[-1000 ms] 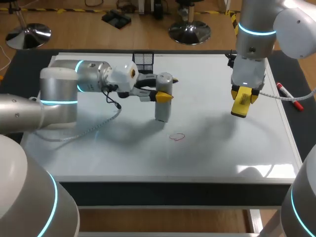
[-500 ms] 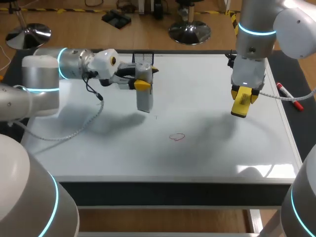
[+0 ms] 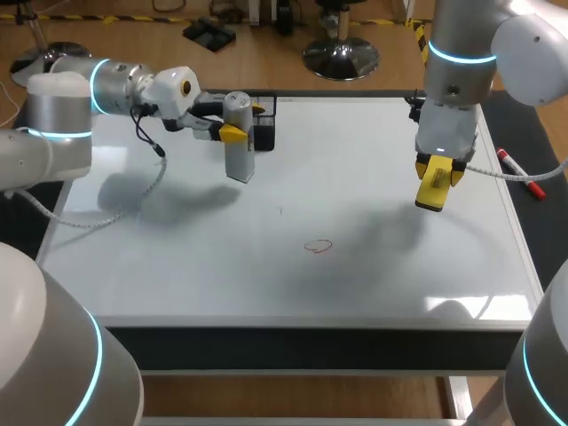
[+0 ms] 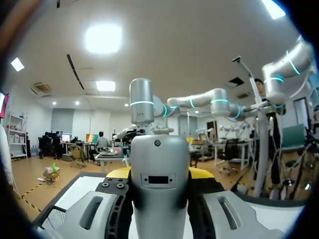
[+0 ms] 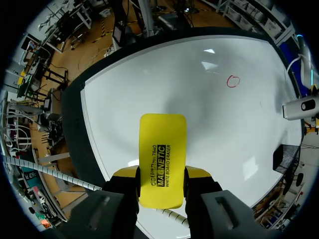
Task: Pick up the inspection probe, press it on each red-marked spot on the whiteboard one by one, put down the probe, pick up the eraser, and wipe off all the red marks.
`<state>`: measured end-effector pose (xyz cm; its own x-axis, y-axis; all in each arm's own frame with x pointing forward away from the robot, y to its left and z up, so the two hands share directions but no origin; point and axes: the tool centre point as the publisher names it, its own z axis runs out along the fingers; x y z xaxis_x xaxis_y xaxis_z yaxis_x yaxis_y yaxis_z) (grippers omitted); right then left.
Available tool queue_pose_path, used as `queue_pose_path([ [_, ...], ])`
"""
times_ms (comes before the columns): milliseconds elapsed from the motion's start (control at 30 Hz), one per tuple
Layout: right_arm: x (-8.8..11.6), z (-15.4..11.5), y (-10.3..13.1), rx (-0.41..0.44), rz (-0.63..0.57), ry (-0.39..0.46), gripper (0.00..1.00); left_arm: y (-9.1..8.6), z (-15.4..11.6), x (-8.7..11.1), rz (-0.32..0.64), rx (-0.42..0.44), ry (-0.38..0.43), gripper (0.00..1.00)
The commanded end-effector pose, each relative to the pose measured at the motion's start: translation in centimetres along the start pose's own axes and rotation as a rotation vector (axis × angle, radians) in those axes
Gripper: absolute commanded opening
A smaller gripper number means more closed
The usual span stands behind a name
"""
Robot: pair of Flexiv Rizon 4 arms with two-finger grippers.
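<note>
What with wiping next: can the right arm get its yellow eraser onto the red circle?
Probably yes: the right claw holds the yellow eraser over bare whiteboard, nothing between it and the red circle.

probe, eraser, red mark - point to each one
probe [image 3: 240, 164]: head view, lower part of its grey body
eraser [image 5: 162, 149]: right wrist view, middle of its yellow face
red mark [image 3: 318, 246]: head view, centre of the loop

Dark table [image 3: 545, 232], whiteboard [image 3: 373, 177] flat on it. One red mark [image 3: 318, 246] on board. Black basket [image 3: 265, 135] at far edge. Marker [image 3: 519, 173] off board's right edge.
</note>
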<state>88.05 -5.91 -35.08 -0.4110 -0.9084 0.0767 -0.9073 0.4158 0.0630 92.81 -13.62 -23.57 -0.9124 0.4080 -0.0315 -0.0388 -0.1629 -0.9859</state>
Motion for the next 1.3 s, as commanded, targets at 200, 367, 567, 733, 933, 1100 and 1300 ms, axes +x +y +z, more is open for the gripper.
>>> queue_pose_path([
  [200, 0.1, 0.0, 0.0, 0.002, -0.002, 0.002, 0.00, -0.3, -1.0, -0.5, -0.010, -0.007, 0.137, 0.00],
  [367, 0.1, 0.0, 0.0, 0.002, -0.002, 0.002, 0.00, -0.2, -1.4, -0.5, -0.017, 0.002, 0.169, 0.00],
  [567, 0.1, 0.0, 0.0, 0.002, -0.002, 0.002, 0.00, -0.2, -1.5, -0.5, -0.021, 0.003, 0.160, 0.00],
  [733, 0.1, 0.0, 0.0, 0.002, -0.002, 0.002, 0.00, -0.2, -1.5, -0.5, -0.021, 0.003, 0.160, 0.00],
  [933, 0.1, 0.0, 0.0, 0.002, -0.002, 0.002, 0.00, -0.2, -1.5, -0.5, -0.021, 0.003, 0.160, 0.00],
  [1100, -1.0, -0.1, 1.0, 0.020, -0.030, 0.014, 0.00, -0.2, -1.5, -0.5, -0.021, 0.003, 0.160, 0.00],
  [1300, -4.5, -0.9, 5.4, 0.064, -0.149, 0.060, 0.00, -0.2, -1.5, -0.5, -0.021, 0.003, 0.160, 0.00],
])
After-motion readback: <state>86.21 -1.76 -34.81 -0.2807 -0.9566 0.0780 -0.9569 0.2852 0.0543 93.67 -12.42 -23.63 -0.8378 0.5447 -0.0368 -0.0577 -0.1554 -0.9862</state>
